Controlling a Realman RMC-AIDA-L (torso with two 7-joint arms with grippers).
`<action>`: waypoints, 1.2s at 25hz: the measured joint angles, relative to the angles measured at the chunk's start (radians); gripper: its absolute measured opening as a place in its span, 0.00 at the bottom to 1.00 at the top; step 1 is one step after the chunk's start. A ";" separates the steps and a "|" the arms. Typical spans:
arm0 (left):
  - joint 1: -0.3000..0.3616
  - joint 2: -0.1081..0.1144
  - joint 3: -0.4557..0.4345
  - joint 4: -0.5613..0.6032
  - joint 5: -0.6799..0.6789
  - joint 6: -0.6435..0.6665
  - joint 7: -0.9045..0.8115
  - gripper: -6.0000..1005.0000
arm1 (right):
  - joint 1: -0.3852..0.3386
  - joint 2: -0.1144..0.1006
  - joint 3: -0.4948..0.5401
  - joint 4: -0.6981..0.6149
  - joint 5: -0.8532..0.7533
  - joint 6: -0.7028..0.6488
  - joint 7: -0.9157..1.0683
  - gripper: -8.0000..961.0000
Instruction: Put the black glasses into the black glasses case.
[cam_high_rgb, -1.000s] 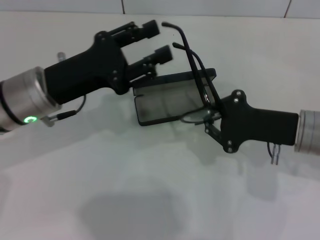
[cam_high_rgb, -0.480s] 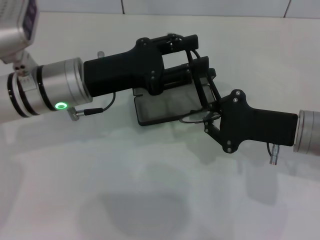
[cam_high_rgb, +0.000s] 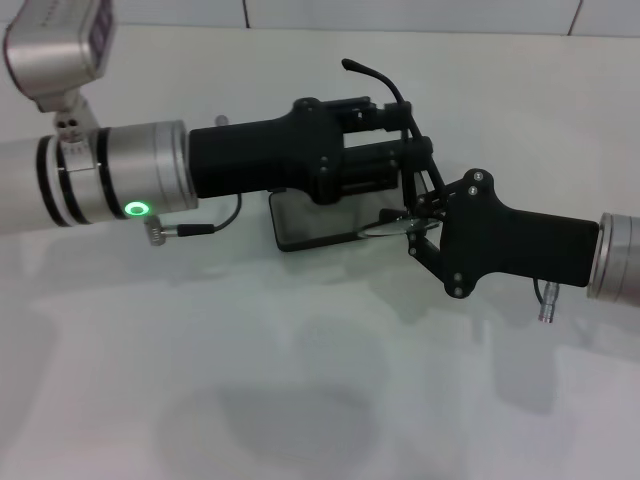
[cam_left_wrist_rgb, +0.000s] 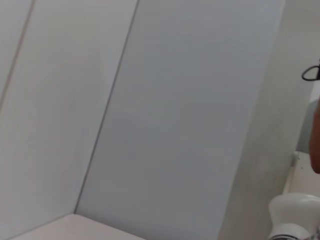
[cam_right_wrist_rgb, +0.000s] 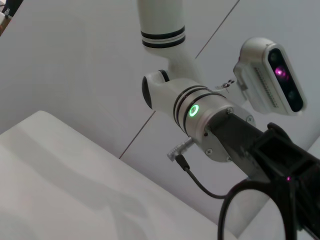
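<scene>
Over the open case on the table, the right gripper pinches the glasses at one lens (temples tilted upward); the left gripper is part open at their temples. No lettering readable.

head: above, facing down at table | left wrist: faces wall | right wrist: close on left arm

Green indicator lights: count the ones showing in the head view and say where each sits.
1. A green ring light glows on the silver wrist section of the left arm, behind the left gripper. The right arm shows none there; one may be hidden.
</scene>
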 joint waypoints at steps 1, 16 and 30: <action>-0.005 -0.001 0.000 0.000 0.008 0.000 -0.003 0.59 | 0.000 0.000 0.000 0.000 0.000 -0.001 -0.001 0.02; -0.007 0.003 -0.001 0.006 0.007 -0.034 -0.026 0.59 | -0.063 -0.004 0.008 0.000 0.065 -0.061 -0.114 0.02; -0.017 -0.001 -0.002 0.003 -0.001 -0.079 -0.006 0.59 | -0.032 -0.009 0.034 0.112 0.002 -0.430 -0.141 0.02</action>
